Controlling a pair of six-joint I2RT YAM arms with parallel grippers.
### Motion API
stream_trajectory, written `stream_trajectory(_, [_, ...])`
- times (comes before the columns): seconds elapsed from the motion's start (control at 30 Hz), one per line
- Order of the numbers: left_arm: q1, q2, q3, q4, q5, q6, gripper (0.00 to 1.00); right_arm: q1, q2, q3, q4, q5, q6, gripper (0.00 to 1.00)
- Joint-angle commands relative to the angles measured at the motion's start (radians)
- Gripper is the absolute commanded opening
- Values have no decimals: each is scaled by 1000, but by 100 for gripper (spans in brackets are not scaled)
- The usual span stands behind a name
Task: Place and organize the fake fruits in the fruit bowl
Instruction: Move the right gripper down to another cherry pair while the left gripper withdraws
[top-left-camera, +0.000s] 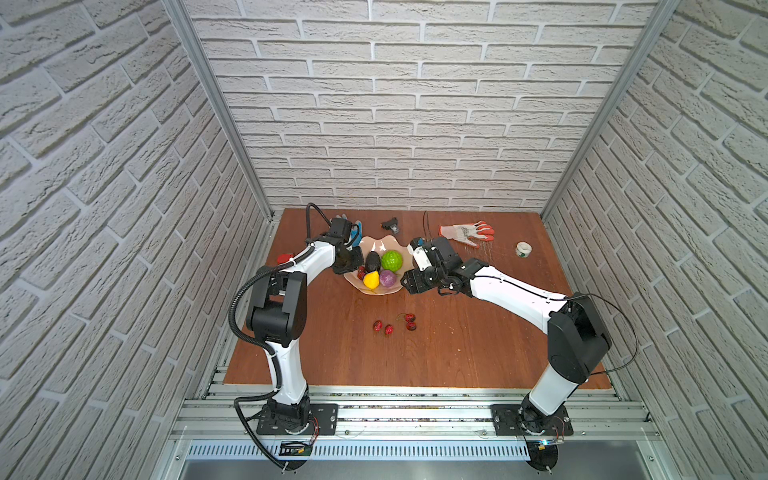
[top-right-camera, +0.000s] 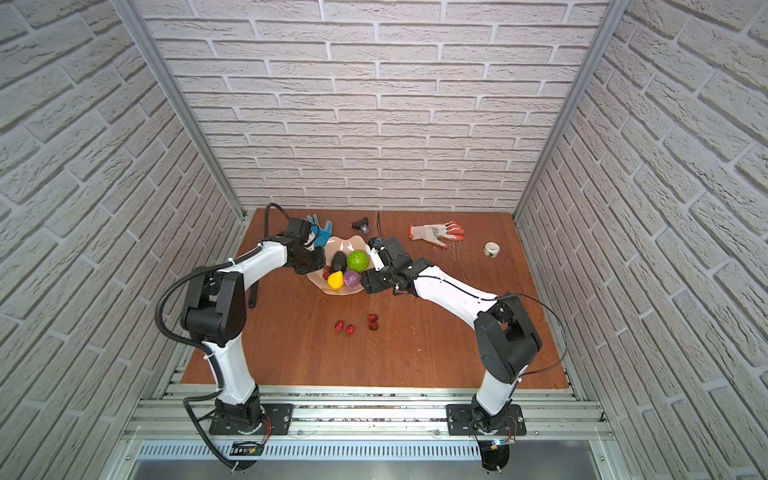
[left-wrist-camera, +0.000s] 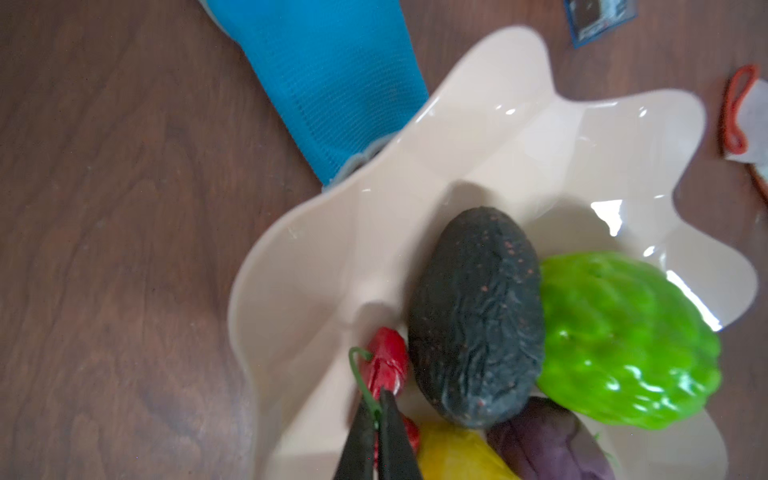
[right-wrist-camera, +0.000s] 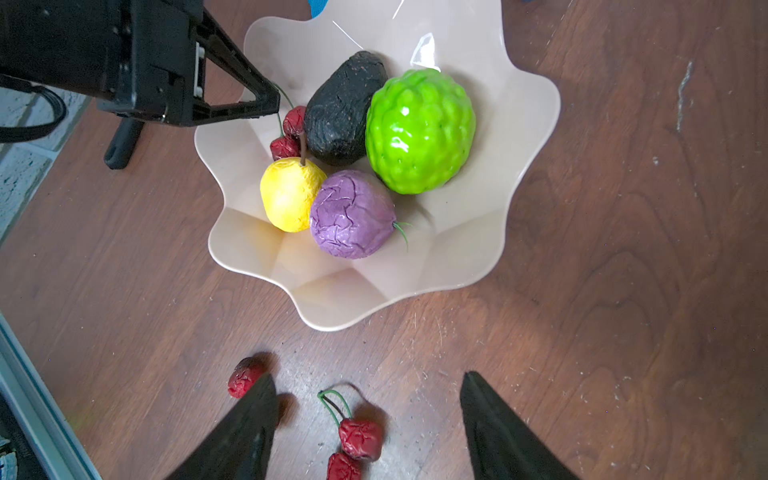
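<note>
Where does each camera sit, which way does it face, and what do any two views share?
Top views: high over the front edge, facing down at the table and back wall; left arm and right arm show whole.
Left wrist: on the left arm, facing down into the bowl; the left hand pinches the stem of a red berry.
Right wrist: on the right arm, facing down at the bowl and loose berries; the open right hand shows, plus the left hand.
Shared: both wrist views show the bowl and avocado.
</note>
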Motion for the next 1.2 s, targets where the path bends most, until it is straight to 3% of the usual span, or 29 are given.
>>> stream_trajectory(0.0, [-6, -40, -14, 54, 14, -4, 21, 14, -55, -26, -5, 19, -1, 71])
stream_trajectory(0.07, [-15, -50, -14, 57, 5, -6, 35, 20, -73, -40, -13, 28, -4, 71])
stream_trajectory(0.17, [-23, -65, -6, 50, -4, -4, 44, 29, -99, -53, -34, 49, -20, 71])
stream_trajectory(0.4, [-43, -143, -24, 7, -51, 14, 47, 66, -140, -64, -89, 122, -88, 71])
stream_trajectory(0.57, [-49, -267, -106, -3, -80, 17, 48, 135, -122, -27, -172, 211, -212, 69])
stream_trajectory(0.87, [-49, -459, -307, -3, 3, -48, 51, 274, 60, 103, -316, 378, -423, 69])
stream_trajectory(1.17, [-24, -567, -374, -54, -8, -48, 52, 327, 214, 158, -297, 359, -491, 68])
